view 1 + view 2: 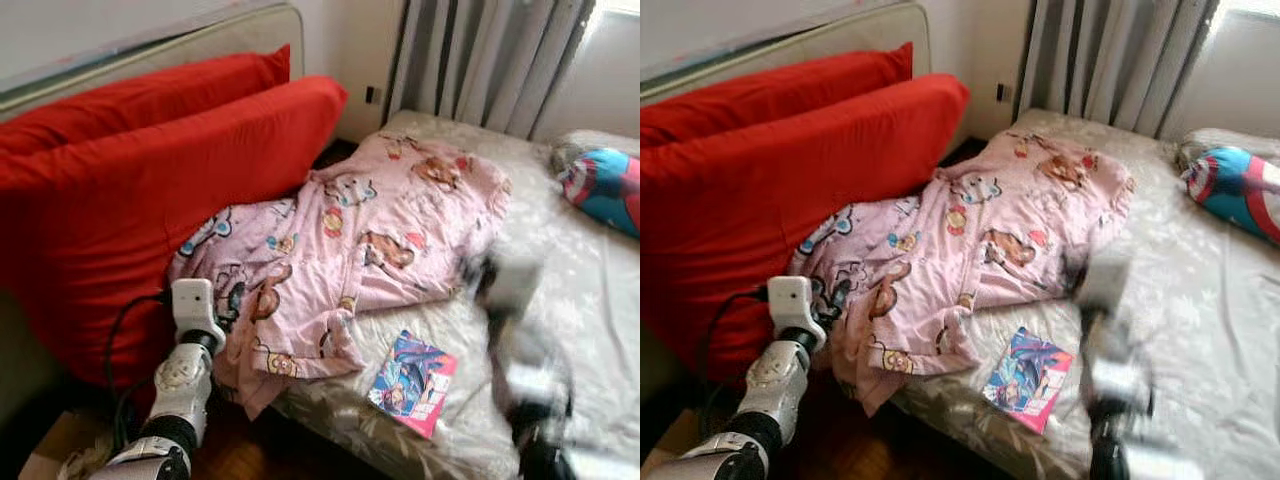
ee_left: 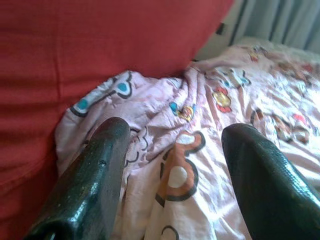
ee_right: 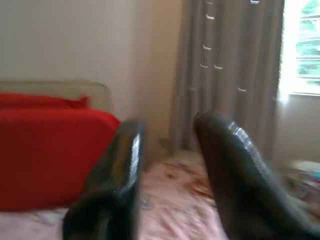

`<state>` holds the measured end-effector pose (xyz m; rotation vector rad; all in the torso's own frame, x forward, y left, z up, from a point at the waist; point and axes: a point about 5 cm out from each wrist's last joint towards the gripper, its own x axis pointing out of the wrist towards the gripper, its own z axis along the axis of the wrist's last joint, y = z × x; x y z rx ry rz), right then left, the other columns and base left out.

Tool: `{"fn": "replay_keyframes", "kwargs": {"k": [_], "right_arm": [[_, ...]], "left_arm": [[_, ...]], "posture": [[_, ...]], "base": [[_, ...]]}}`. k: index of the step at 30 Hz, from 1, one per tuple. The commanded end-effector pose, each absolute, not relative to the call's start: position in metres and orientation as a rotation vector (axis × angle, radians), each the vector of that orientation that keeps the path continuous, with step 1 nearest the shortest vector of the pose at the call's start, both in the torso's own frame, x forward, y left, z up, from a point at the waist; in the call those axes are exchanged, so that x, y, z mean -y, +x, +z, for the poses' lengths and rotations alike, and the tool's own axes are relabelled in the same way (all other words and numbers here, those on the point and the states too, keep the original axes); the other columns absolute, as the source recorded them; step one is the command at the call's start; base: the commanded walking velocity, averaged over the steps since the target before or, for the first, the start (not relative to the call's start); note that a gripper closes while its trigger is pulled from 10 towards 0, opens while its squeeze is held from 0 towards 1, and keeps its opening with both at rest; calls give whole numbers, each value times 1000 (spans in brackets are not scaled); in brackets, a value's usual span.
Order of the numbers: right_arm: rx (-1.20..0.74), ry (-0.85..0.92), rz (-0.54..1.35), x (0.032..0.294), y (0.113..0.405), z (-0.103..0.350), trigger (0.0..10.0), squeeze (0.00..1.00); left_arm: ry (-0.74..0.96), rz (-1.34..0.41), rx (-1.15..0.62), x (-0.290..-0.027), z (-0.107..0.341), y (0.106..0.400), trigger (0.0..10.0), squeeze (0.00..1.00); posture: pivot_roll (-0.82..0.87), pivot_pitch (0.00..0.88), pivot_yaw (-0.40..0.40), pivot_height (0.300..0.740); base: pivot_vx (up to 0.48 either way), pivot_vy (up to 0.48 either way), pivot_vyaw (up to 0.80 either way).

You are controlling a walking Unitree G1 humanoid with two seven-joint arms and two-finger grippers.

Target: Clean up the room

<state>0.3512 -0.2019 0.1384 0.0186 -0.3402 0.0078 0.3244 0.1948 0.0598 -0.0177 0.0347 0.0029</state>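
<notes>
Bed with a pale silvery sheet takes up the right side; grey curtains hang behind its far end. Two big red cushions stand on edge along the bed's left side, leaning against a beige headboard-like panel at the wall. Pink cartoon-print blanket is spread crumpled over the left part of the bed, its left edge touching the red cushions and its near corner drooping over the bed edge toward the wooden floor. Blue-and-red pillow lies at the bed's far right, well apart from the blanket. Colourful comic book lies flat on the sheet near the front edge, just beside the blanket's lower hem. Left gripper is at the blanket's near-left corner, right beside the red cushion; fingers spread, with the pink fabric between and under them, nothing pinched. Right gripper is raised over the bed, motion-blurred in the head views; fingers apart, nothing between them, pointing toward the curtains and the red cushions.
</notes>
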Motion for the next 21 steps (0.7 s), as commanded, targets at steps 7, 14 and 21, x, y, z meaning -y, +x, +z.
{"fn": "replay_keyframes", "kwargs": {"k": [7, 14, 21], "right_arm": [[123, 75, -23, 203, 331, 85, 10000, 0], [68, 137, -76, 209, 322, 70, 10000, 0], [46, 162, -117, 210, 325, 70, 10000, 0]], "left_arm": [[-31, -5, -13, -193, 64, 327, 10000, 0], [-35, -11, -13, -192, 64, 327, 10000, 0], [-44, -37, -15, -190, 66, 329, 10000, 0]], "posture": [[-38, 0, -56, 740], [-41, 0, -54, 740], [-40, 0, -46, 740]], "base": [[0, 0, 0], [0, 0, 0], [0, 0, 0]]}}
